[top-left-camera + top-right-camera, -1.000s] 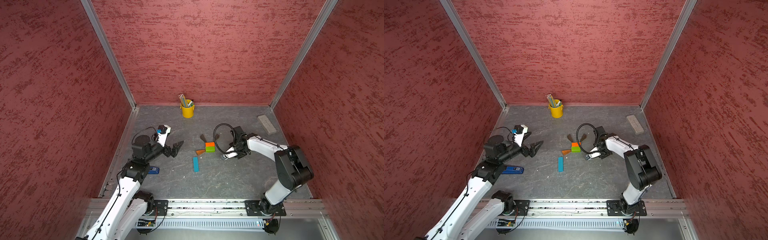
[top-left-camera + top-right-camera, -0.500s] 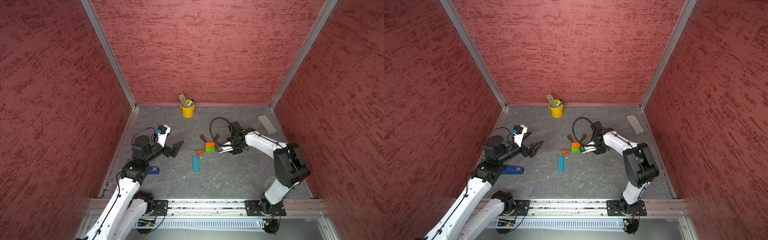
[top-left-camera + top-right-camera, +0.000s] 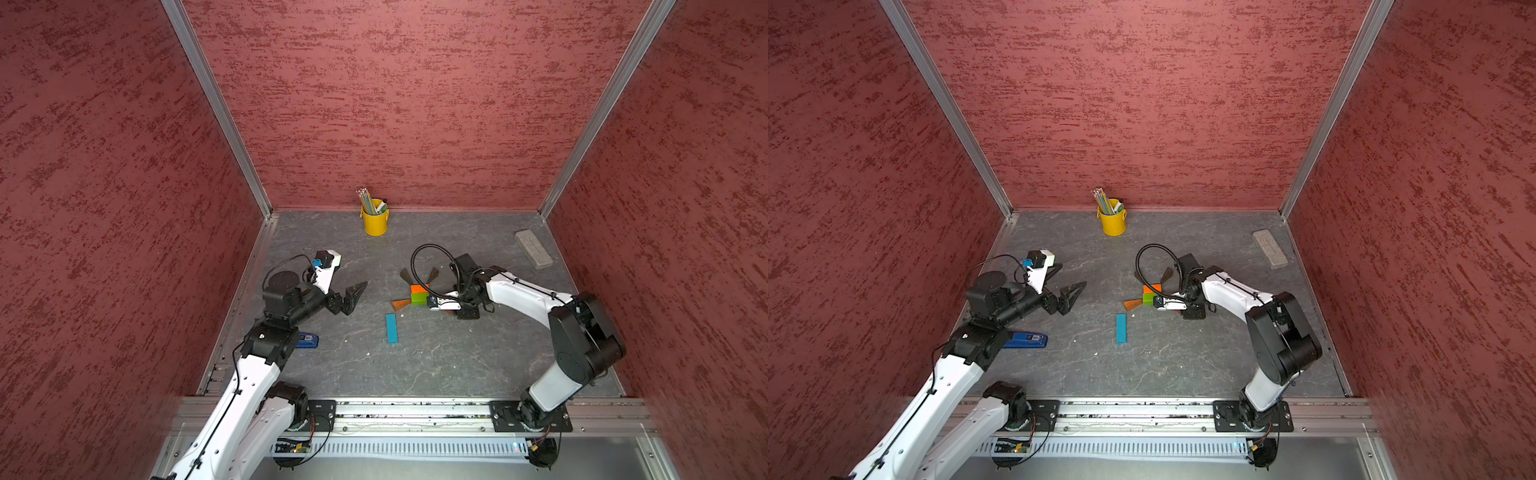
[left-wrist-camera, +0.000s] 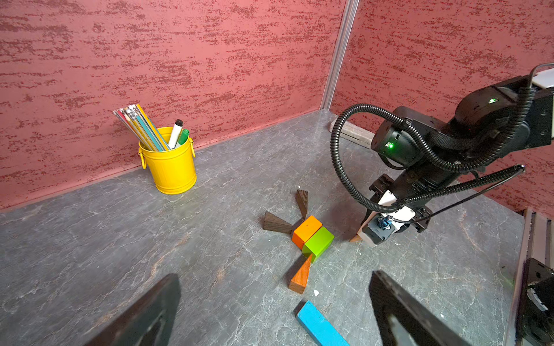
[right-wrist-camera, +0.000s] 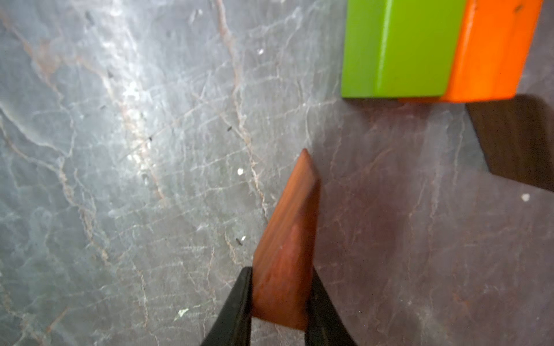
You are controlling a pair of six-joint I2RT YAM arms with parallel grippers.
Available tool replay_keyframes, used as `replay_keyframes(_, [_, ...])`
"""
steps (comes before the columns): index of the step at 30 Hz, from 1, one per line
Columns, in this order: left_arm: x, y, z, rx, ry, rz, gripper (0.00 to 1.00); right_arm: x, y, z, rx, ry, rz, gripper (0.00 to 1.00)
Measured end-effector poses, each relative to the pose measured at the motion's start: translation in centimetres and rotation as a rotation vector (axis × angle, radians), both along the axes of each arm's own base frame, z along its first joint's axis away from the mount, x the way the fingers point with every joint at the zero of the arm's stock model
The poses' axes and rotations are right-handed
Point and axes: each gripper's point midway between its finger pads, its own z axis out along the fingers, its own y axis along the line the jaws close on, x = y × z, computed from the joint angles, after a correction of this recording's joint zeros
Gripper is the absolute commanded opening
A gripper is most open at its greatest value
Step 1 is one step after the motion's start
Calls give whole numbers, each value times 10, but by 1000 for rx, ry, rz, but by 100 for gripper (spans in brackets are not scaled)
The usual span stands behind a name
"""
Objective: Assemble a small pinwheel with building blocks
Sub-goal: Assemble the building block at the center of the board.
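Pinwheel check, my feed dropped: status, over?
Right tool shut on reddish wedge, short of green block. Left tool open, empty. Blue bar loose. Nothing in between.

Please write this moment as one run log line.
right gripper: shut on reddish wedge | wedge: apart from green block | left gripper: open, empty

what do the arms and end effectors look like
Both arms, left arm and right arm, have white shells with black joints. A black ribbed cable loops off the right wrist. The left end effector and right end effector are black and tapered.
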Motion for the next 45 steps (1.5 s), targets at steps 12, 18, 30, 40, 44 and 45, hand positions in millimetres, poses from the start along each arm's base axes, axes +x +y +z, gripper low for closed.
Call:
replay_keyframes(12, [1,0,-7,8,27,4,100,13,8,-12,8,38,-139,20])
replay_keyframes(18, [1,0,-7,7,27,1,100,16,13,-12,11,41,-150,20])
replay_keyframes(30, [1,0,-7,7,28,0,100,20,19,-13,1,48,-147,26])
replay_keyframes(40, [1,0,-7,6,28,-1,100,19,18,-20,-21,56,-149,40])
replay_keyframes(44, [1,-1,-7,6,28,-4,100,19,18,-19,-21,54,-148,40])
replay_keyframes(45, [1,-1,-7,6,28,-4,100,19,18,-19,-21,53,-148,40])
